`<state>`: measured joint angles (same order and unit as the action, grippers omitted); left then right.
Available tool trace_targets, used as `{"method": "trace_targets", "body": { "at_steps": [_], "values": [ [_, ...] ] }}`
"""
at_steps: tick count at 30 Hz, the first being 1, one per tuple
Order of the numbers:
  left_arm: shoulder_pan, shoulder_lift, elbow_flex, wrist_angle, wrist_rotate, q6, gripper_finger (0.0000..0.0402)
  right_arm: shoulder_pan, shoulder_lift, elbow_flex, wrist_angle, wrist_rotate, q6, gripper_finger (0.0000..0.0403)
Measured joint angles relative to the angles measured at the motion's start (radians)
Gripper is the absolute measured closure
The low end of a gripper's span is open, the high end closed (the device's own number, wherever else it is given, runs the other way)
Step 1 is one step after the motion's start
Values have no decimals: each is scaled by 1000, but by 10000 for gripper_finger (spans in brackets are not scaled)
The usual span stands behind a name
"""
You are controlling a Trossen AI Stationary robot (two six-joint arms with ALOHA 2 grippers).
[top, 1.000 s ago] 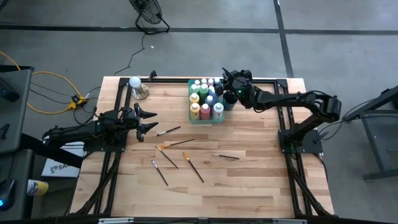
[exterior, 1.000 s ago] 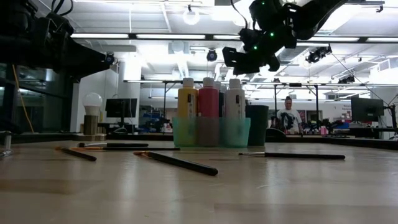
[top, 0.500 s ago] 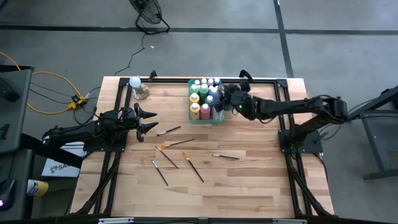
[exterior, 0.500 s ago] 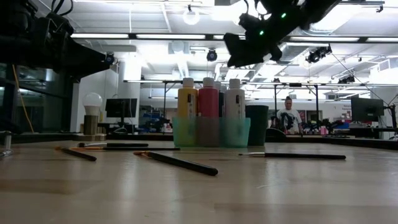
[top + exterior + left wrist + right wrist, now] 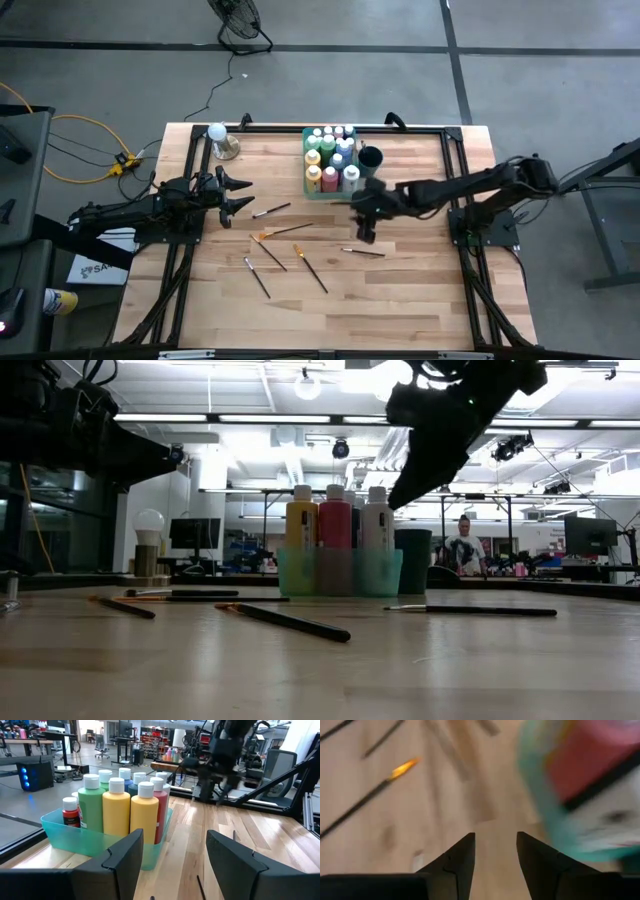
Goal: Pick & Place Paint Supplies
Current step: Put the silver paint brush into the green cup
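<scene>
Evidently bound for a paintbrush [image 5: 362,252] lying mid-table, the right gripper [image 5: 364,213] hangs empty with fingers apart just in front of the teal bin [image 5: 308,185] of paint bottles [image 5: 331,180] by the far edge, while the left gripper [image 5: 243,194] waits open near the left edge.

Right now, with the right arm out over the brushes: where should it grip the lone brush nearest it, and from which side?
Probably mid-handle, coming straight down. The paintbrush lies flat on the table, apart from the other brushes, running roughly left-right in the high view, so the fingers should straddle it across its length. The right gripper hovers open just beyond it, empty.
</scene>
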<state>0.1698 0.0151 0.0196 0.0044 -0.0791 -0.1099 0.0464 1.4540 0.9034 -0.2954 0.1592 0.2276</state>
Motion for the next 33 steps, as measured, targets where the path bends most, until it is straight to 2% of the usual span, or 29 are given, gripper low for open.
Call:
{"method": "trace_targets", "body": {
  "at_steps": [5, 11, 16, 23, 33],
  "values": [
    [0, 0, 0, 0, 0, 0, 190, 36, 107, 103, -83, -124, 13, 265],
    [0, 0, 0, 0, 0, 0, 190, 58, 263, 265, -212, -211, 1, 265],
    [0, 0, 0, 0, 0, 0, 190, 82, 368, 349, -250, -266, 1, 265],
    [0, 0, 0, 0, 0, 0, 190, 111, 454, 389, -287, -266, 15, 265],
    [0, 0, 0, 0, 0, 0, 190, 111, 486, 390, -306, -210, 32, 265]
  ]
}}
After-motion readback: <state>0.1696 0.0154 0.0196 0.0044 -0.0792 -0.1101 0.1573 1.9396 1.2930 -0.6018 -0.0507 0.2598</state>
